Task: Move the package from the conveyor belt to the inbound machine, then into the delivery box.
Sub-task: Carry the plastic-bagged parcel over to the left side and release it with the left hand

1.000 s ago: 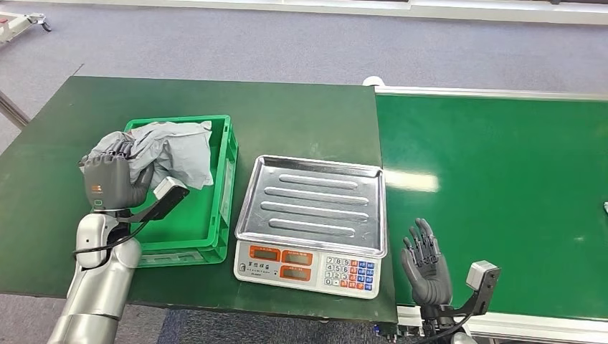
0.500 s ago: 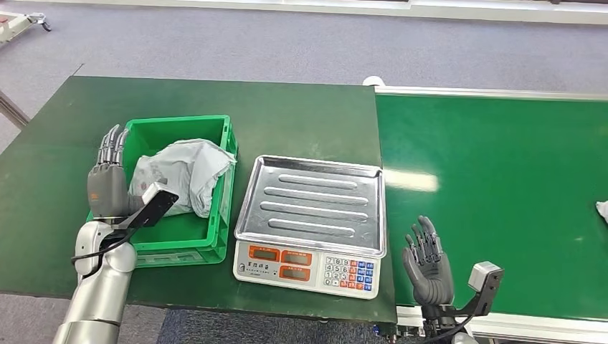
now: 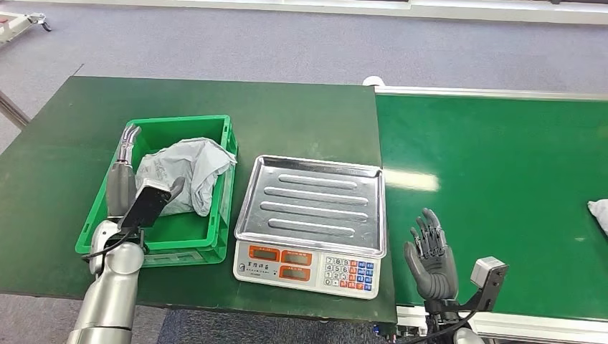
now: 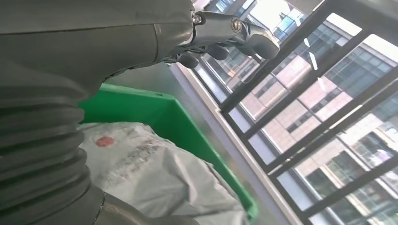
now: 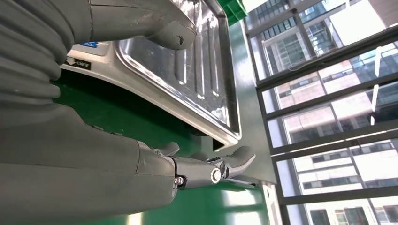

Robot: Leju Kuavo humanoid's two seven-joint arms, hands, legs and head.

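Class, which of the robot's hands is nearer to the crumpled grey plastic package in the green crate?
Left. The left hand is at the crumpled grey plastic package inside the green crate; the right hand is beyond the scale.

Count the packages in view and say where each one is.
2. One grey package lies crumpled in the green crate, beside the left hand. A second package is on the conveyor belt, cut off by the picture's right edge; more may follow.
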